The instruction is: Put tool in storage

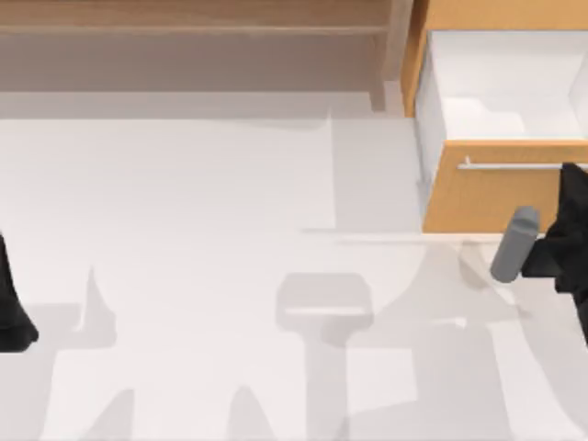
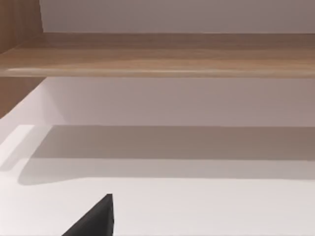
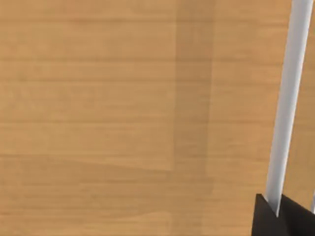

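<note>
Bench: the flat, smooth white bench (image 1: pixel 184 239) carries grey shadows of the arms.
Drawer: the orange-tan wooden drawer (image 1: pixel 482 197) sits at the back right of the bench. It is pulled open. It is a box shape, and its inside (image 1: pixel 505 83) is plain white and smooth.
Drawer front: up close in the right wrist view, the front (image 3: pixel 98 98) is flat wood with long, soft grain lines.
Handle: a thin, straight silver bar handle (image 1: pixel 514 166) runs across the drawer front. It looks shiny and pale in the right wrist view (image 3: pixel 288 98).
Right tool: the black right tool (image 1: pixel 571 184) is at the right edge of the bench, right at the end of the handle. In the right wrist view its dark, blocky tip (image 3: pixel 283 219) meets the bar. I cannot tell if it is clenched on the bar or let go.
Grey part: a short, round grey cylinder (image 1: pixel 514 243) sticks out from the right arm, just in front of the drawer.
Left tool: the black left tool (image 1: pixel 14 312) rests at the left edge of the bench, well apart from the drawer. A sharp black corner of it (image 2: pixel 96 219) shows in the left wrist view. I cannot tell if it is let go or clenched.
Shelf: the pale brown wooden shelf (image 1: pixel 184 28) is a long flat board at the back left, with streaky grain (image 2: pixel 157 54).
</note>
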You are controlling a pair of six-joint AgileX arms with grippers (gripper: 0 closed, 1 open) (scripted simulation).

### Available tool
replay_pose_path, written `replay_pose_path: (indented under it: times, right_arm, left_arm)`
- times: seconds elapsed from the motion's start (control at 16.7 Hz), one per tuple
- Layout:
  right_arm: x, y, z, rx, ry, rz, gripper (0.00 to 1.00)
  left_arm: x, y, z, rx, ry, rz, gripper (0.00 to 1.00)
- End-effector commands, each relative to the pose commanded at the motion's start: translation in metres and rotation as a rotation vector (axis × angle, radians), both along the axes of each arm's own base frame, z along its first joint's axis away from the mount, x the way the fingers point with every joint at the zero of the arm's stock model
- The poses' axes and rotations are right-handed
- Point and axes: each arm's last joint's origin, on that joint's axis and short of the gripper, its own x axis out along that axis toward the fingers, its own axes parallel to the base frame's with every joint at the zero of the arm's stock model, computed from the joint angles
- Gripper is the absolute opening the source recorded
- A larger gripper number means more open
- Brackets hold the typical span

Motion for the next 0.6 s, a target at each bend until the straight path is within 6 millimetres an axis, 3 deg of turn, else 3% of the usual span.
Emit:
replay_pose_path:
  times: [0.6]
  right_arm:
    - [0.0,0.0,0.0,0.0,0.0,0.0,0.75]
  left_arm:
    - [0.0,0.0,0.0,0.0,0.0,0.0,1.0]
